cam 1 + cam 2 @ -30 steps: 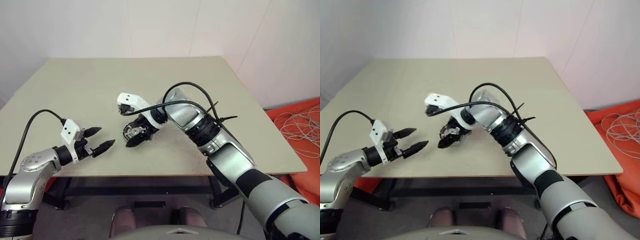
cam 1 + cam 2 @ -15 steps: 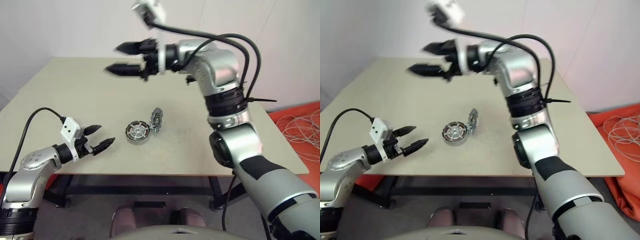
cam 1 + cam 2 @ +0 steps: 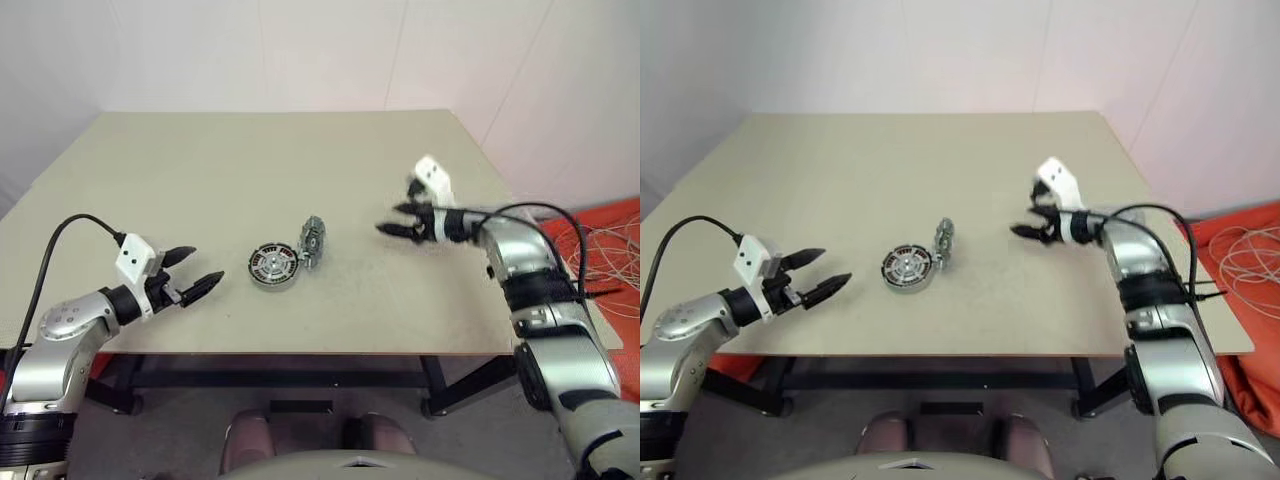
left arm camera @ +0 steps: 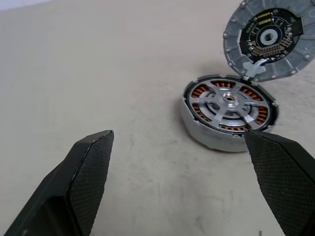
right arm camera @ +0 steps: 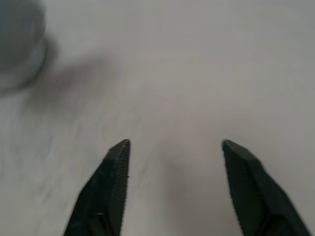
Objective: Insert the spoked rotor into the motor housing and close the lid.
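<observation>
eye views: housing (image 3: 273, 266) sits on the table (image 3: 250, 160) near its front edge, rotor (image 4: 228, 101) already dropped inside
lid: lid (image 3: 313, 240) stands on edge, leaning right up against the housing's right side – not closed
left gripper (image 3: 192, 272): left of the housing, apart from it, fingers spread, holding nothing
right gripper (image 3: 396, 222): well right of the lid, fingers apart, empty
left wrist: silver spokes over copper windings, lid propped behind the housing
right wrist: blurry – fingers (image 5: 109, 184) parted over bare table
</observation>
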Available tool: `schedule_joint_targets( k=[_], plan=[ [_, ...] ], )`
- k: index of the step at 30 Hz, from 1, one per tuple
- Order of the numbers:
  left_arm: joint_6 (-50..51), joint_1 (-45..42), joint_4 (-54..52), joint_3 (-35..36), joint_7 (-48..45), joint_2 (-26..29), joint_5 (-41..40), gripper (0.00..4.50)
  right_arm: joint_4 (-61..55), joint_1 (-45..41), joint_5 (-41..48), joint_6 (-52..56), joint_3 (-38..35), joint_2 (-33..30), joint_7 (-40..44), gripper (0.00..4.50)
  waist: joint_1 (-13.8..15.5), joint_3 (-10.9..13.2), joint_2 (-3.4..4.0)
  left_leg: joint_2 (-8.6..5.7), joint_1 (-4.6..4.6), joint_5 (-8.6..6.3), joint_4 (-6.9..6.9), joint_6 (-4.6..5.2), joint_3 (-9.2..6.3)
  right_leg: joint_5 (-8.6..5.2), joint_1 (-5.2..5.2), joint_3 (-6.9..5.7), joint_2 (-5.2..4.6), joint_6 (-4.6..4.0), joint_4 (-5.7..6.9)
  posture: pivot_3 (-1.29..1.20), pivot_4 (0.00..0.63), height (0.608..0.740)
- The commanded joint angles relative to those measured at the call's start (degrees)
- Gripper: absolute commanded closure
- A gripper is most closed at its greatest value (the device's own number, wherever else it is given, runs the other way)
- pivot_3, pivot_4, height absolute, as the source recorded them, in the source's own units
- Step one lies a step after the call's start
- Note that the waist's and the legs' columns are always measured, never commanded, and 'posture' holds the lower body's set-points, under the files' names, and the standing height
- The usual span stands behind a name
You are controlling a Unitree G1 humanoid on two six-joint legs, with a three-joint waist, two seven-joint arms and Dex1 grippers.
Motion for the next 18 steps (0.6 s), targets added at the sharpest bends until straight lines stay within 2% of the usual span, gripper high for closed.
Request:
schedule_joint_targets(
  k=[1, 7, 9, 18],
  plan=[
    [-1.59, -0.85, 0.04, 1.43, -0.2, 0.75, 0.19, 0.0, -8.33, 2.86, 0.95, 0.35, 2.76, -0.7, 3.81, 2.33, -0.02, 0.0, 0.0, 0.01, 0.03, 0.0, 0.04, 0.0, 0.01, -0.13, 0.02, 0.0, 0.0, 0.23, 0.0, 0.0, 0.0, 0.74],
    [-0.65, -0.85, 0.38, 1.58, 0.69, 0.42, -0.05, 0.0, -14.38, 3.98, 3.07, 4.09, 4.7, 4.64, 2.88, 4.47, 0.04, -0.01, -0.01, 0.02, 0.34, 0.04, 0.1, -0.05, 0.02, -0.16, 0.22, 0.0, 0.0, 0.29, 0.0, 0.0, 0.0, 0.74],
    [-0.18, -0.79, 0.38, 1.42, 0.83, 0.31, -0.24, 0.0, -13.84, 2.88, 3.12, 3.96, 4.71, 7.18, 1.64, 4.47, 0.1, -0.01, -0.02, 0.02, 0.65, 0.05, 0.11, -0.06, 0.02, -0.16, 0.36, 0.0, -0.01, 0.29, 0.0, 0.0, 0.0, 0.74],
    [-0.51, -0.89, 0.2, 1.4, 1.26, 0.16, -0.09, 0.0, -9.22, -3.59, 3.21, 1.28, 4.2, 14.45, -2.93, 4.47, 0.06, -0.02, -0.04, 0.01, 0.66, 0.05, 0.15, -0.06, -0.02, -0.16, 0.4, 0.0, -0.04, 0.29, 0.01, 0.0, 0.0, 0.74]
  ],
)
